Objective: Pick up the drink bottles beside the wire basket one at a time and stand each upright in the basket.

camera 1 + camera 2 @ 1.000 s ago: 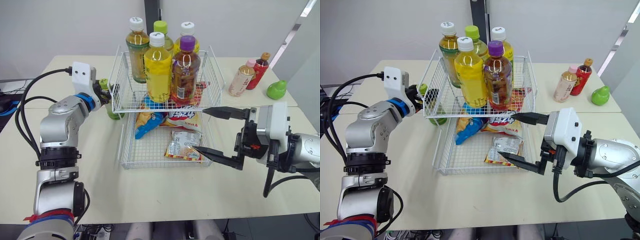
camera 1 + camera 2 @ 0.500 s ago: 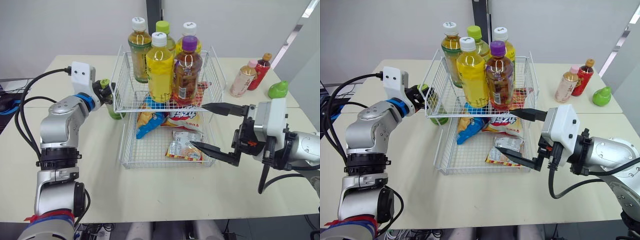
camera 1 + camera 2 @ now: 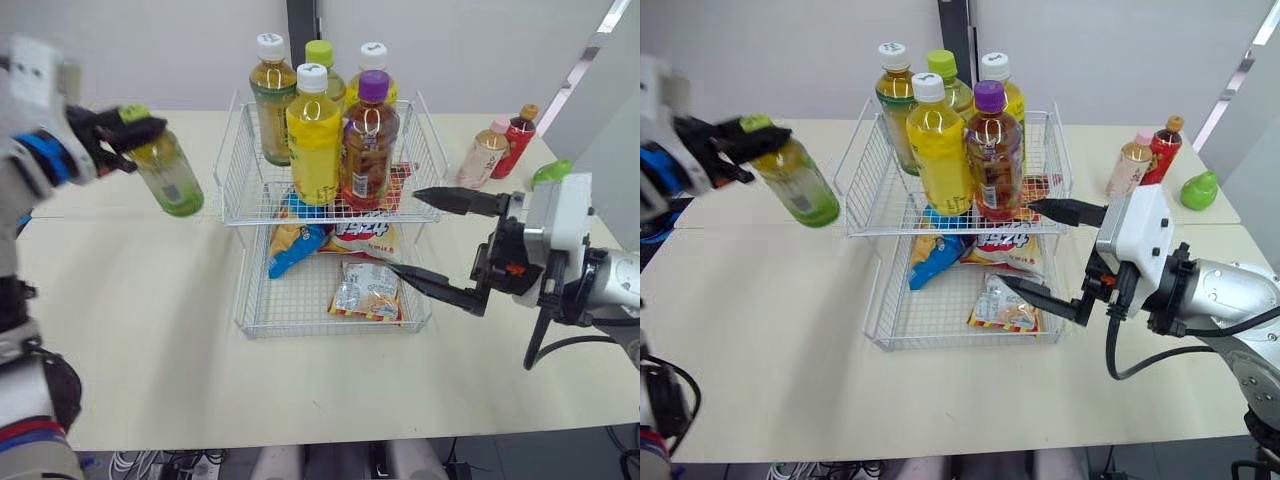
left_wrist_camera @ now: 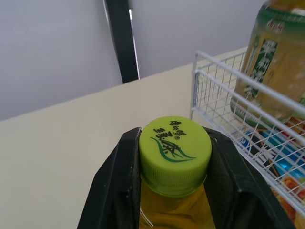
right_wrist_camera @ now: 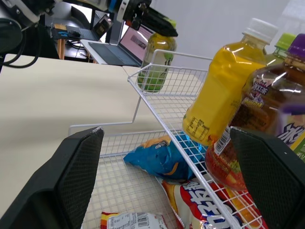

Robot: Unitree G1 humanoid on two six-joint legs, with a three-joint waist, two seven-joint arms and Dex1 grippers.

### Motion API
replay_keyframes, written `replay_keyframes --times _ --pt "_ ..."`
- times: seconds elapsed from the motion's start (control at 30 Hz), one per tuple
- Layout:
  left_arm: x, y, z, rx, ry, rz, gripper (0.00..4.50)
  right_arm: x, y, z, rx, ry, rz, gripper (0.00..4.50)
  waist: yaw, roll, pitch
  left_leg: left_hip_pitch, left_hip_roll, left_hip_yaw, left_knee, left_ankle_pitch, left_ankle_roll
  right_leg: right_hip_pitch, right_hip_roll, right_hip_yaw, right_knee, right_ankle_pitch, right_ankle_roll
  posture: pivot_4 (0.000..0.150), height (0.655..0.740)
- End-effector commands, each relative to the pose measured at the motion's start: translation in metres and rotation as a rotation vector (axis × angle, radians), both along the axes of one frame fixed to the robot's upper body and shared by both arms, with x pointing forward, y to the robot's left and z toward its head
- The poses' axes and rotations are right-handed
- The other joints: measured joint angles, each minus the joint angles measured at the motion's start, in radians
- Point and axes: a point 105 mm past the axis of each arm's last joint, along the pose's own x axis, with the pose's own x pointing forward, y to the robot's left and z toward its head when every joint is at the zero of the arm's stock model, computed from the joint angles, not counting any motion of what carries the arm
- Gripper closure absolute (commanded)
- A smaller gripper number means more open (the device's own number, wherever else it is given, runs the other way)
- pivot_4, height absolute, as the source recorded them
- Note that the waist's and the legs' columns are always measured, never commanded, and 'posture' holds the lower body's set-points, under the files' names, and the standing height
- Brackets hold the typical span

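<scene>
My left gripper is shut on the neck of a green tea bottle with a lime cap. It holds the bottle tilted in the air, left of the wire basket and apart from it. The black fingers press on both sides of the cap. The basket's upper tier holds several upright bottles, among them a yellow one and a purple-capped one. My right gripper stands open at the basket's right side, with one finger by each tier and nothing between them.
Snack packets lie in the basket's lower tier. A pink-capped bottle and a red bottle stand on the table at the far right, beside a green pear-shaped object.
My left arm has lifted the green bottle from beside the basket's left wall, up and out to the left. The right gripper stays open at the basket's right side.
</scene>
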Motion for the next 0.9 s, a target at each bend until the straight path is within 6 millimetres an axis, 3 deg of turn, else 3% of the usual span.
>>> replay_keyframes --times 0.03,0.23,0.5,0.67,0.9 --pt "-0.023 -0.007 0.048 -0.004 -0.093 -0.102 3.13 -0.009 0.010 0.009 0.018 -0.044 0.065 0.00 0.000 0.000 0.000 0.000 0.000 0.000 0.000 0.000 0.000 0.000 0.000 0.000 0.000 0.000 0.000 0.150 0.7400" --pt "-0.037 -0.016 0.090 -0.029 -0.128 -0.199 3.13 -0.016 0.039 0.002 0.069 -0.068 0.076 0.00 -0.005 0.000 0.000 0.000 0.000 0.000 0.000 0.000 0.000 -0.001 0.001 0.000 0.001 0.000 0.000 0.150 0.7400" --pt "-0.045 -0.046 0.123 -0.049 -0.129 -0.358 3.13 -0.024 0.060 -0.012 0.061 -0.043 0.089 0.00 -0.005 0.000 0.000 -0.001 0.000 0.000 0.000 0.000 0.000 -0.001 0.001 0.000 0.001 0.000 0.000 0.150 0.7400" --pt "-0.043 -0.072 0.124 -0.008 -0.088 -0.469 3.13 -0.023 0.058 -0.012 0.065 -0.040 0.072 0.00 -0.004 0.000 0.000 -0.001 0.000 0.000 0.000 0.000 0.000 -0.001 0.001 0.000 0.001 0.000 0.000 0.150 0.7400" --pt "-0.037 -0.094 0.119 0.012 -0.053 -0.560 3.13 -0.018 0.055 -0.015 0.059 -0.019 0.033 0.00 -0.007 0.000 0.000 -0.001 0.000 0.000 0.000 0.000 0.000 -0.002 0.001 0.001 0.001 0.000 0.000 0.150 0.7400"
